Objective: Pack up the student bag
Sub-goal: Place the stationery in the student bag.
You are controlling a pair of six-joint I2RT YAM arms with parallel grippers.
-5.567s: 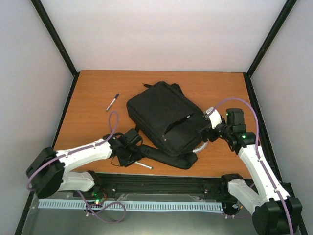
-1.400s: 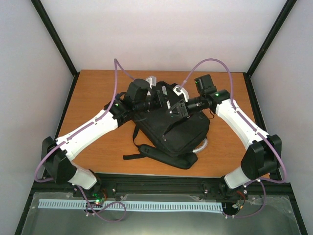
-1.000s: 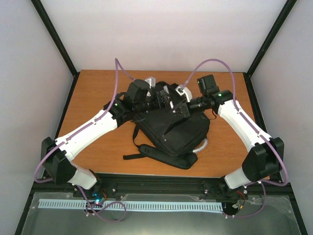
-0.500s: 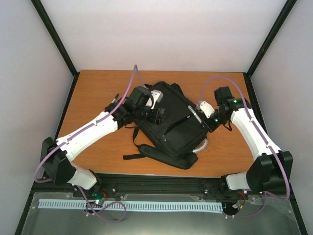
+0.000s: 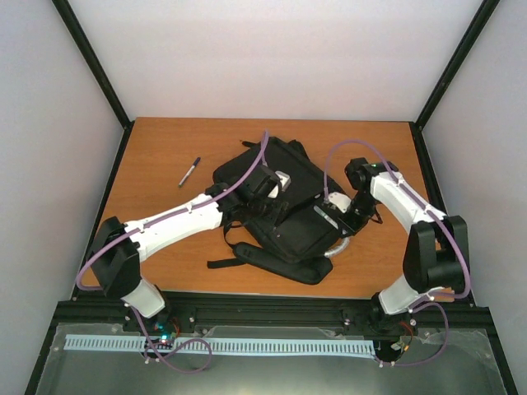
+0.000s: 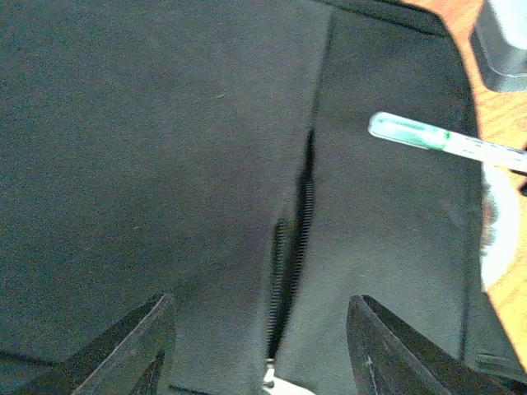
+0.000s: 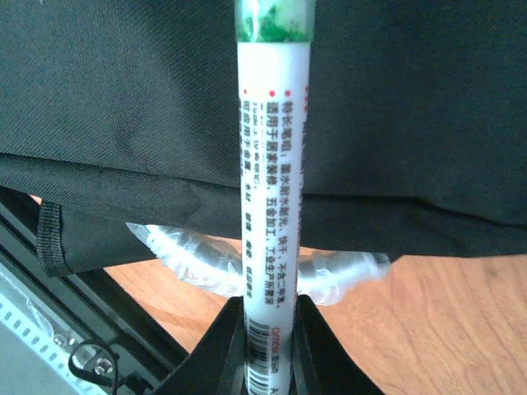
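Table [image 5: 160,152]: student bag [image 5: 298,240] under L tool [image 6: 263,331], R tool [image 7: 269,329] w/ marker [image 7: 269,164] at edge.

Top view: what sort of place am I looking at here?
Probably a robot test booth: plain pale walls and black frame posts box in a wooden table, with a white left arm and right arm bolted at its near edge, over a black backpack.

One student bag [image 5: 290,233], two markers [image 5: 190,171] [image 7: 272,181], two arms [image 5: 177,222] [image 5: 409,204].
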